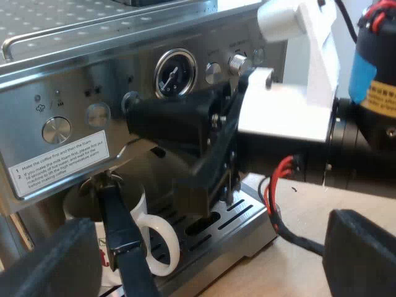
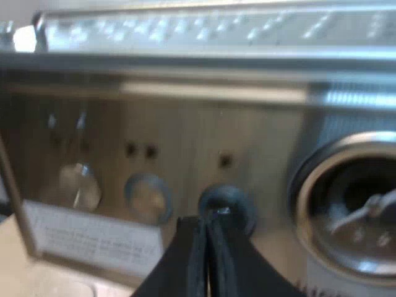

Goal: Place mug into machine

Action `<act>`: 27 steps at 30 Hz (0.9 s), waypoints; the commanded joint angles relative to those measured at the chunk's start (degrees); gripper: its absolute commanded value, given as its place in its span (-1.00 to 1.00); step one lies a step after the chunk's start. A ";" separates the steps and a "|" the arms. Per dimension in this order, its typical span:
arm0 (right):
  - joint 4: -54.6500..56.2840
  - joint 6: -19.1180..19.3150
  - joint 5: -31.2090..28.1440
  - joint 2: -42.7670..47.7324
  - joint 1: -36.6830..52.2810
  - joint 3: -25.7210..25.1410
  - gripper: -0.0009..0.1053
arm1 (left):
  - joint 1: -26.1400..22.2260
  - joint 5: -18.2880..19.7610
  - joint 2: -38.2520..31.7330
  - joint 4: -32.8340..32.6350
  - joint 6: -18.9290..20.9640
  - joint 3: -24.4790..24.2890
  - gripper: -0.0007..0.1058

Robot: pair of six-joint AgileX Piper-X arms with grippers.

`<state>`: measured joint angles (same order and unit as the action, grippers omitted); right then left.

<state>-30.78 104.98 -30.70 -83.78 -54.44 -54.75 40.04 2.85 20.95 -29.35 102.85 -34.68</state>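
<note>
A white mug (image 1: 156,240) stands on the drip tray (image 1: 250,218) of the espresso machine (image 1: 74,68), under the metal holder locked into the machine's front. The holder's dark handle (image 1: 124,238) runs down in front of the mug. My left gripper (image 1: 210,250) is open, with its fingers (image 1: 362,257) wide apart before the tray and nothing between them. My right gripper (image 2: 207,223) is shut, and its tips rest at a round dark-ringed button (image 2: 228,204) on the front panel. In the left wrist view, the right gripper (image 1: 135,116) points at that button (image 1: 130,99) above the mug.
A pressure gauge (image 1: 175,74) and round knobs (image 1: 237,62) sit on the steel panel near the right arm. A white instruction label (image 1: 59,164) is stuck below the buttons. The right arm's white and black body (image 1: 297,111) crosses over the wooden table (image 1: 297,216) beside the tray.
</note>
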 commanded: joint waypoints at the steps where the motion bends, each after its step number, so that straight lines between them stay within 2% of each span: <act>1: -2.02 0.68 -0.55 0.25 0.30 -0.60 -0.98 | 0.26 -0.94 -0.12 1.02 0.26 -0.32 0.51; 27: -1.54 0.18 -1.02 -0.03 1.68 -0.60 -0.98 | 0.26 -0.94 -0.12 1.02 0.26 -0.32 0.51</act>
<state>-31.56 104.98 -31.25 -83.78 -53.68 -54.75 40.04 2.85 20.95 -29.35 102.85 -34.68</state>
